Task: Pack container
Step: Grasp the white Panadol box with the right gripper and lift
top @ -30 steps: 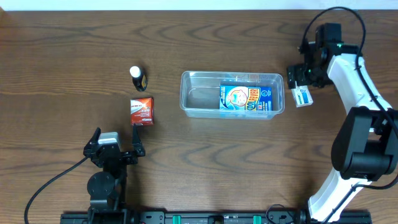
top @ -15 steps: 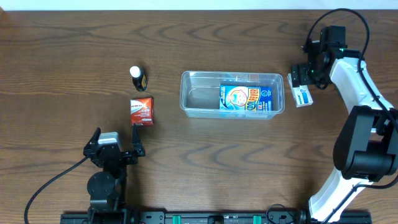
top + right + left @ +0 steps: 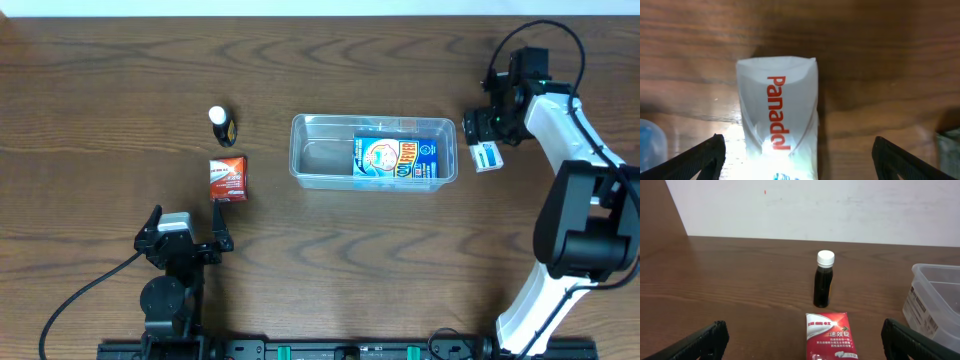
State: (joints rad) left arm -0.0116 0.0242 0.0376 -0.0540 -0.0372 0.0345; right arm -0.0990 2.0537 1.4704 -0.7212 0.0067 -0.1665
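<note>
The clear plastic container [image 3: 372, 151] sits at the table's middle with a blue packet [image 3: 395, 158] lying in its right half; its corner shows in the left wrist view [image 3: 935, 302]. A white Panadol packet [image 3: 487, 155] lies flat on the wood just right of the container. My right gripper [image 3: 483, 130] is open above it, fingers either side of the packet [image 3: 777, 125]. A red packet [image 3: 228, 177] and a small dark bottle with a white cap [image 3: 220, 123] lie left of the container. My left gripper [image 3: 215, 225] is open, raised, just short of the red packet [image 3: 832, 335], with the bottle [image 3: 823, 279] beyond.
A white wall [image 3: 815, 207] runs behind the table's far edge. Bare brown wood [image 3: 380, 270] lies between the container and the arm bases at the front.
My right gripper has shifted slightly over the Panadol packet and its wrist has turned a little. The left arm and all objects have stayed put.
</note>
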